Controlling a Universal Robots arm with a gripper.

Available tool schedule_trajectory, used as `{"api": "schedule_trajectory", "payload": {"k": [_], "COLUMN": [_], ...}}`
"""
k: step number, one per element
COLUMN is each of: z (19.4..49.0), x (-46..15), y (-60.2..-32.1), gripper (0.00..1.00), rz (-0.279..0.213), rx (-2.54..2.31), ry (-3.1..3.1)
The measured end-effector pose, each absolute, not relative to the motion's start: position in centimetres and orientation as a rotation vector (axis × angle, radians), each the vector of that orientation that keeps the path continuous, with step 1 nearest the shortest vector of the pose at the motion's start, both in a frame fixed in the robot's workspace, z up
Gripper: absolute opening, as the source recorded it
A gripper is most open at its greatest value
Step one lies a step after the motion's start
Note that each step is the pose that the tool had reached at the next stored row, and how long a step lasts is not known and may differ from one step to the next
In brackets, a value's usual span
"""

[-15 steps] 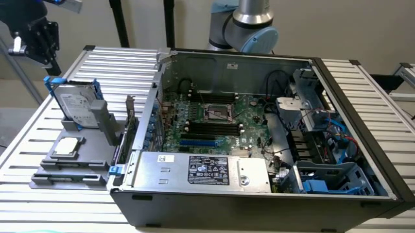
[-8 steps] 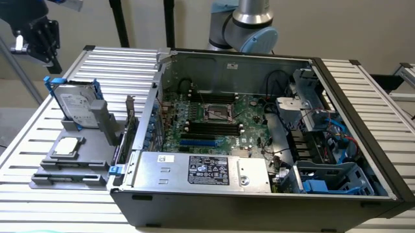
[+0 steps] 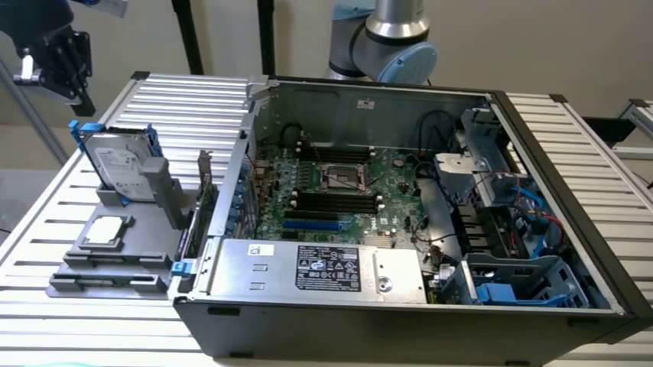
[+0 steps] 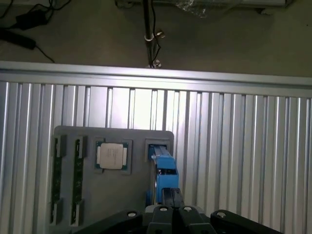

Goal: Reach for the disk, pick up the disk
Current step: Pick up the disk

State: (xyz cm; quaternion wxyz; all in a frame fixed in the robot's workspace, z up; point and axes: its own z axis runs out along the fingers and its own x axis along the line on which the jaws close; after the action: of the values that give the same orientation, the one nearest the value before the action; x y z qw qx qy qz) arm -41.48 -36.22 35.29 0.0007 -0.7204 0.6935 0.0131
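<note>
The disk (image 3: 115, 162) is a silver-grey drive with a white label and bright blue rails, standing upright in a slot of a grey holder (image 3: 138, 248) at the exterior view's left. In the wrist view I look down on the disk (image 4: 164, 168) edge-on, mostly its blue rail. My black gripper (image 3: 61, 73) hangs just above the disk, close to its top edge. In the wrist view the gripper (image 4: 173, 199) is shut, its fingertips (image 4: 167, 197) pressed together with nothing between them, directly over the disk's near end.
A small square silver chip (image 4: 111, 156) lies in a recess of the grey holder (image 4: 131, 195), beside the disk. An open computer case (image 3: 571, 229) with motherboard and silver power supply (image 3: 316, 267) fills the exterior view's middle and right. All of it rests on a ribbed aluminium table (image 4: 234, 136).
</note>
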Motion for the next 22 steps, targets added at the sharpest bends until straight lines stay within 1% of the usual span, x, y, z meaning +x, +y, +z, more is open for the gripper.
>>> {"api": "schedule_trajectory", "payload": {"k": [2, 4, 5, 7, 8, 10, 11, 12, 13, 14, 22], "z": [35.28, 35.29, 35.28, 35.28, 35.28, 35.28, 35.28, 35.28, 35.28, 35.25, 34.78], "x": [-41.48, -41.48, -41.48, -41.48, -41.48, -41.49, -41.48, -41.48, -41.49, -41.49, -41.49], "y": [-36.22, -36.22, -36.22, -36.22, -36.22, -36.22, -36.22, -36.22, -36.22, -36.22, -36.22], "gripper": [0.12, 0.24, 0.24, 0.36, 0.36, 0.47, 0.47, 0.53, 0.53, 0.60, 0.60], "rz": [0.041, 0.041, 0.041, 0.041, 0.041, 0.041, 0.041, 0.041, 0.041, 0.041, 0.040], "rx": [-2.262, -2.262, -2.262, -2.262, -2.262, -2.262, -2.262, -2.262, -2.262, -2.262, -2.257], "ry": [2.178, 2.178, 2.178, 2.178, 2.178, 2.178, 2.178, 2.178, 2.178, 2.178, 2.184]}}
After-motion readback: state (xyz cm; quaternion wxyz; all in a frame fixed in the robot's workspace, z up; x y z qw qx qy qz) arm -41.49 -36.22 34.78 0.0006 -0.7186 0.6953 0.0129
